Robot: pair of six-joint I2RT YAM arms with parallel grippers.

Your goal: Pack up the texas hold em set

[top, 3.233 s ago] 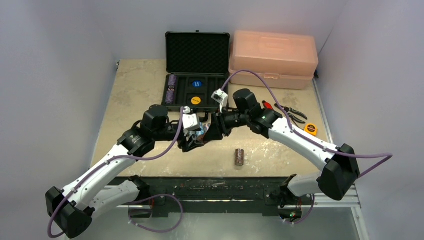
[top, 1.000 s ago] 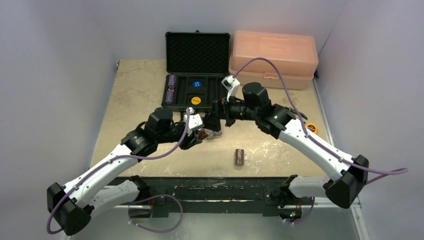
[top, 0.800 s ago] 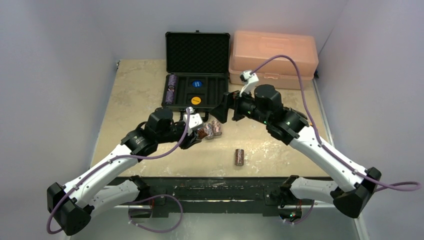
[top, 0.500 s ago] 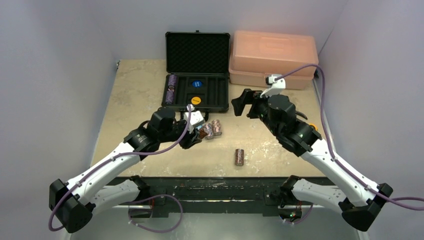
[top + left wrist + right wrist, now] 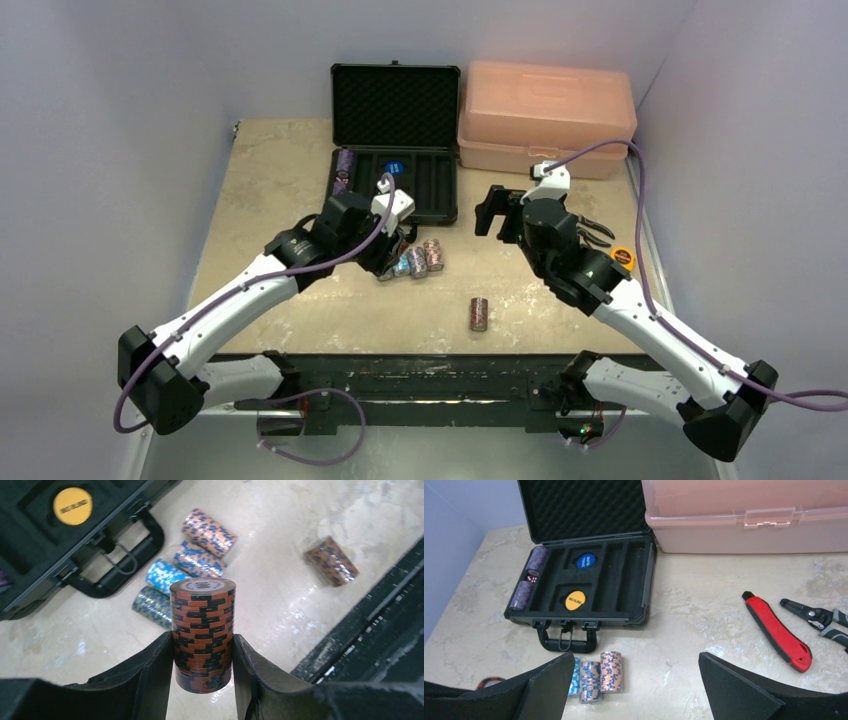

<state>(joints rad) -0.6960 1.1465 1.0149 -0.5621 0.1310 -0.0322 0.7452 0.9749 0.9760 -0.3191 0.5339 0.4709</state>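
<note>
1. Top external: the open black case (image 5: 395, 105) stands at the far side of the table (image 5: 270, 180), lid upright, just beside the pink toolbox (image 5: 545, 118). The left gripper (image 5: 388, 262) hovers in front of the case, over a row of chip stacks (image 5: 425, 258) lying on their sides. A lone stack (image 5: 479, 313) lies nearer the arm bases, well apart. The right gripper (image 5: 488, 210) hangs to the right of the case, jaws apart
2. Left wrist: both fingers (image 5: 155, 675) are clamped on an orange-and-black stack (image 5: 202, 630). Below it, four stacks lie side by side next to the case's handle (image 5: 120, 565)
3. Right wrist: the fingers are spread wide with nothing between them. The case tray holds a blue disc (image 5: 585, 560), a yellow disc (image 5: 575, 600) and purple stacks (image 5: 529, 577) in its left slot. A red knife (image 5: 778, 630) and pliers (image 5: 819, 617) lie on the table to the right
</note>
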